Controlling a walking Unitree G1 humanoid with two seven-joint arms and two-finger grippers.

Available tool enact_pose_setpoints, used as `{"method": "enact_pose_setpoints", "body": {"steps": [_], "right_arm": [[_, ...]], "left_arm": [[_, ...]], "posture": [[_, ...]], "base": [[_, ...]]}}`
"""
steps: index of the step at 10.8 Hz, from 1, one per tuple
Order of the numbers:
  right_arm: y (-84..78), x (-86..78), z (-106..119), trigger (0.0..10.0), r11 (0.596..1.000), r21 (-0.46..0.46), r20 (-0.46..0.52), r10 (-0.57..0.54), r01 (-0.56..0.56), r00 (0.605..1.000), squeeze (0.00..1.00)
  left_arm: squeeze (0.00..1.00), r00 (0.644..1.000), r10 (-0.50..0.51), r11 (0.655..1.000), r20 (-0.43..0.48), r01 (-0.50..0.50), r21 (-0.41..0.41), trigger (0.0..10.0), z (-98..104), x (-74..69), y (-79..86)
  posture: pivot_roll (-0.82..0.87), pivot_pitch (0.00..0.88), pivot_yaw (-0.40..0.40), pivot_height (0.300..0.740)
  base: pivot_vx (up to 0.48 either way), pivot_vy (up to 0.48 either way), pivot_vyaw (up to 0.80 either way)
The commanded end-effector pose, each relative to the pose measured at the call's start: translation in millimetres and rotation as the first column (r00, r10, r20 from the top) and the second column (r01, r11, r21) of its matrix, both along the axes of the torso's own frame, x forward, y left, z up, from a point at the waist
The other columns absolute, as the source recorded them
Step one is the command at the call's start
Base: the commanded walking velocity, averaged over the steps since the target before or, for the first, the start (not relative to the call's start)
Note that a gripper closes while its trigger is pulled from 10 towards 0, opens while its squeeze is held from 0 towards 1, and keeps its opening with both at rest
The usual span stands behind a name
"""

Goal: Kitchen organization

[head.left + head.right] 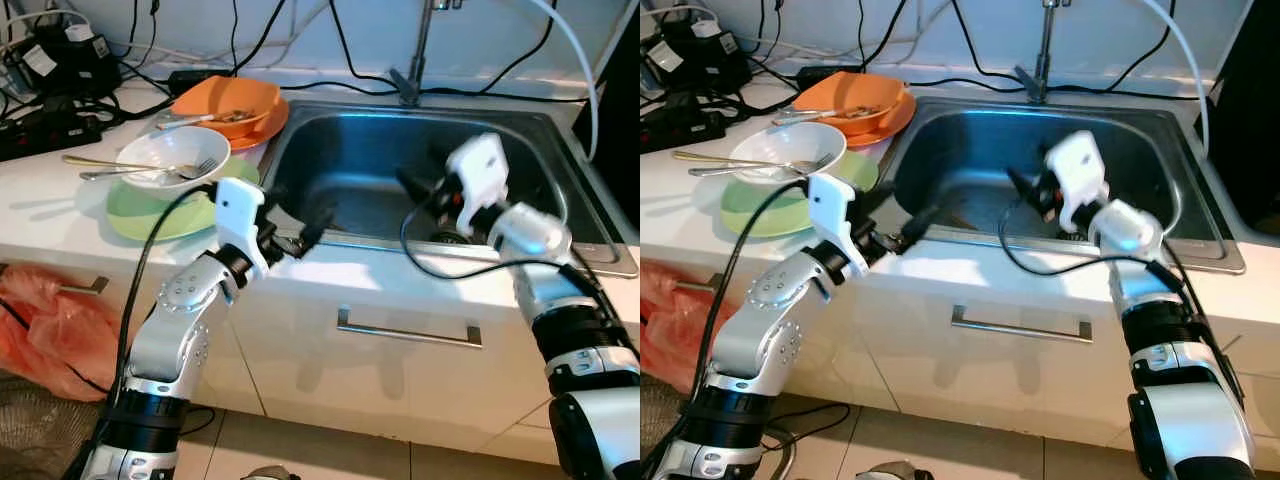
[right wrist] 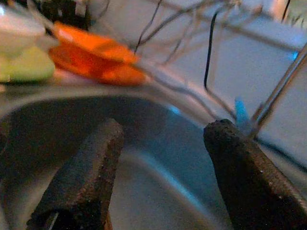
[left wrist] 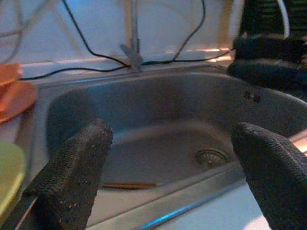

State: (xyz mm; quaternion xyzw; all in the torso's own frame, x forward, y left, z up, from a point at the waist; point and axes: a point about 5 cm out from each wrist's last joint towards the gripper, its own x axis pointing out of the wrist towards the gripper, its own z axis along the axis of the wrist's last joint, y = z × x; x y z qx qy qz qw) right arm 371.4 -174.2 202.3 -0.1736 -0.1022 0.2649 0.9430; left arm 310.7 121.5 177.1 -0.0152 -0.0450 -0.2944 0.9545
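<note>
Sink [image 1: 340, 150] inspection, steel basin: right gripper [image 1: 425, 195] hovers above it, fingers apart, nothing between them, drain [image 3: 211, 155] just below/near its tips. Left gripper [image 1: 300, 232] hovers over the sink's front rim, fingers apart, empty. A thin brownish stick, prob. a chopstick [image 3: 128, 184], lies on the basin floor ahead of the left gripper, between it and the drain.

Judgement: step in hand looks like clearing the basin or readying it for dishes. To do well: bring one gripper down flat on the stick, pinch at mid-length, keep cables clear of the faucet [image 1: 412, 60]; other arm should stay off the rim.

Containers, largest first:
- Green plate [image 1: 150, 215], on counter just to the left of the left gripper; carries the white bowl.
- Orange dishes [image 1: 235, 110], stacked, beyond the plate; food scraps and a utensil inside.
- White bowl [image 1: 165, 155], fork [image 1: 160, 172] resting across it; contents otherwise not clear
</note>
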Motion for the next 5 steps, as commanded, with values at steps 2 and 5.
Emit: {"method": "enact_pose_setpoints", "body": {"steps": [2,5], "right_arm": [[-1.7,-4.7,19,10.0,0.999,0.046,0.049,0.005,-0.007,0.999,1.0],[-2.2,-21.5,40,10.0,0.992,0.129,0.107,-0.014,0.0,0.994,1.0]], "left_arm": [[0.0,0.995,0.079,0.997,0.053,-0.08,0.014,10.0,10,7.4,10.6],[0.0,0.977,0.197,0.979,0.077,-0.2,0.034,10.0,12,9.9,30.9]], "posture": [[0.14,0.001,0.071,0.74],[0.12,0.002,0.075,0.74]], "base": [[0.0,0.0,0.0],[0.0,0.0,0.0]]}}
